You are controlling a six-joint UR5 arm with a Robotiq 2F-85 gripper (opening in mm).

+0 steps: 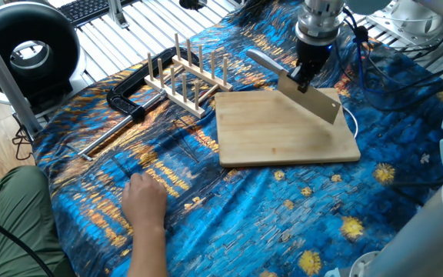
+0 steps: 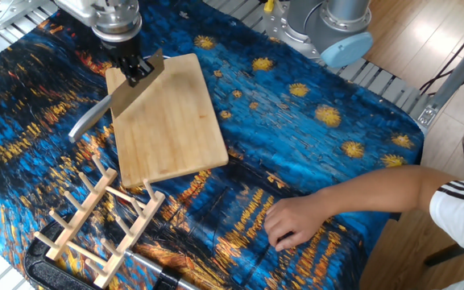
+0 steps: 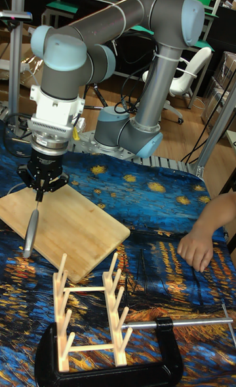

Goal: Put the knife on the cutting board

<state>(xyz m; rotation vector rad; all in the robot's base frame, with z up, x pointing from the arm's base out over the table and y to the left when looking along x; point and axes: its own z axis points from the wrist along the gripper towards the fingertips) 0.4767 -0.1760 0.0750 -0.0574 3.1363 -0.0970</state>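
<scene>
The knife [image 1: 314, 98], an all-silver cleaver, hangs tilted over the far edge of the cutting board [image 1: 279, 135]. My gripper [image 1: 304, 77] is shut on the top of the blade near the handle. In the other fixed view the blade [image 2: 133, 87] lies over the board's [image 2: 171, 121] far corner. There the handle [image 2: 87, 122] sticks out past the board's edge over the cloth, below my gripper [image 2: 135, 71]. In the tall view the knife [image 3: 30, 226] shows edge-on under my gripper [image 3: 40, 189], above the board [image 3: 78, 230]. Whether the blade touches the board I cannot tell.
A wooden peg rack [image 1: 187, 77] and a black clamp [image 1: 128, 101] with a long metal rod lie left of the board. A person's hand [image 1: 144, 201] rests on the blue patterned cloth at the near side. A white cable [image 1: 352, 119] curls at the board's right edge.
</scene>
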